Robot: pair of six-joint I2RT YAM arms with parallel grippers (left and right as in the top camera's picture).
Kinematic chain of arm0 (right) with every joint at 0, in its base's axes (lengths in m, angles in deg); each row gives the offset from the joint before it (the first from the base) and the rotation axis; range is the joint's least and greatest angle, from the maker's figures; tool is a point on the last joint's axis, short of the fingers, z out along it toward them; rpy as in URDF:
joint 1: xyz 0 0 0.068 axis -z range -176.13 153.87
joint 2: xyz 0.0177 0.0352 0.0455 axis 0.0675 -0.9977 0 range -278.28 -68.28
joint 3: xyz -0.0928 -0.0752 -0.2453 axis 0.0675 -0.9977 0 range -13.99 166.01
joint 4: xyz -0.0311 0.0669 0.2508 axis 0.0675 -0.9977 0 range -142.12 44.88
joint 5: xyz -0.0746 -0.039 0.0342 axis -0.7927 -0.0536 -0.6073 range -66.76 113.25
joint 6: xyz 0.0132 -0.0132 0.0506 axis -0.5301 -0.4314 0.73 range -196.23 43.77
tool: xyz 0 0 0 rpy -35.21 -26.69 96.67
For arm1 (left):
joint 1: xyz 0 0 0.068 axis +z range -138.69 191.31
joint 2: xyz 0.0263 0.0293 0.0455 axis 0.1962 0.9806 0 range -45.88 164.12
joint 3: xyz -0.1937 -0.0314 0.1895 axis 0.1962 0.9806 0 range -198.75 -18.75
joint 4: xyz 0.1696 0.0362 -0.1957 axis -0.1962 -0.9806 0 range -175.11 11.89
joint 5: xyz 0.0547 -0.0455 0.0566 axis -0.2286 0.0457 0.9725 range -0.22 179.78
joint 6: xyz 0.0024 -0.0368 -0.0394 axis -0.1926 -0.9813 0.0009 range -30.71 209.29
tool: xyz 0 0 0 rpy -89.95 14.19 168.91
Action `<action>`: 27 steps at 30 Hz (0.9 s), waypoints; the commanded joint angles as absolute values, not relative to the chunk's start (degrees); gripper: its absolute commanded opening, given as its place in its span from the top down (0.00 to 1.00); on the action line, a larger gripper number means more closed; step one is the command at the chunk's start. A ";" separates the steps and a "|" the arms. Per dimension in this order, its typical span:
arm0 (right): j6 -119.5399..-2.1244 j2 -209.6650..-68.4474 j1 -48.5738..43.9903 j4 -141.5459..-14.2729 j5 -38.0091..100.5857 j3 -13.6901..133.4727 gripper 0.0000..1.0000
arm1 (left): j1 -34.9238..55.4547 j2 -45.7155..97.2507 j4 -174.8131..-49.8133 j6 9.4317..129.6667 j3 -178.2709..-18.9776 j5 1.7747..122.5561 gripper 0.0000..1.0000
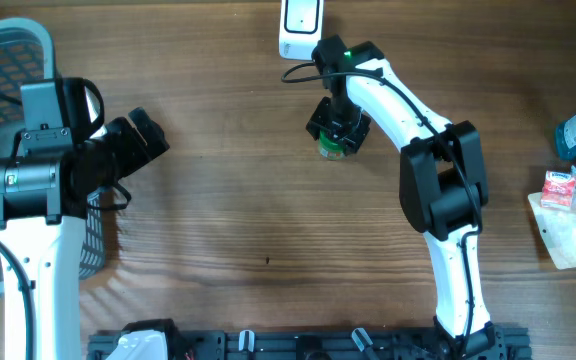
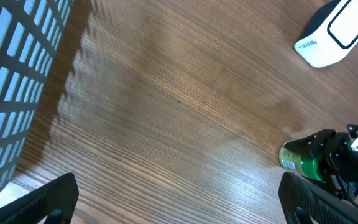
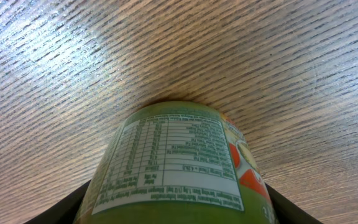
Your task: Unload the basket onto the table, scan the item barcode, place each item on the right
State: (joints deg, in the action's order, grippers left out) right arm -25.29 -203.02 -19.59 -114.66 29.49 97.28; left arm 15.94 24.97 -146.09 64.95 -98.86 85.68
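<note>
- My right arm reaches to the table's [image 1: 248,220] middle — right claw [image 1: 338,130] clamped on can [image 3: 173,162].
- Left claw [image 1: 146,143] apart.
- One can, one scanner [image 1: 300,25], one basket [image 1: 8,60].

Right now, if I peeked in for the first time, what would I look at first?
Probably the green can, showing its nutrition label, between the fingers of the right gripper in the middle of the table. Just beyond it lies a white barcode scanner. A blue-grey basket fills the left corner, beside the open left gripper.
</note>
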 commanded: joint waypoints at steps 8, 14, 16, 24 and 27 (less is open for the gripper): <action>-26.69 -204.14 -19.72 -116.85 33.24 98.65 0.43 | 16.35 24.40 -146.09 64.40 -99.65 86.69 0.00; -30.23 -202.41 -19.72 -120.76 38.01 98.65 0.48 | 16.35 24.40 -146.07 64.40 -99.65 86.71 0.00; -31.48 -201.16 -19.72 -121.50 39.32 98.65 0.48 | 16.35 24.40 -146.07 64.40 -99.65 86.71 0.00; -37.16 -193.36 -19.48 -129.59 49.57 98.65 0.46 | 16.35 24.40 -146.09 64.40 -99.65 86.69 0.00; -39.17 -190.87 -18.91 -131.89 56.33 98.65 0.46 | 16.35 24.40 -146.09 64.40 -99.65 86.69 0.00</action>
State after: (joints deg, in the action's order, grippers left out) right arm -34.78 -196.94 -19.55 -129.92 45.40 97.28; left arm 15.94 24.97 -146.09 64.97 -98.86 85.68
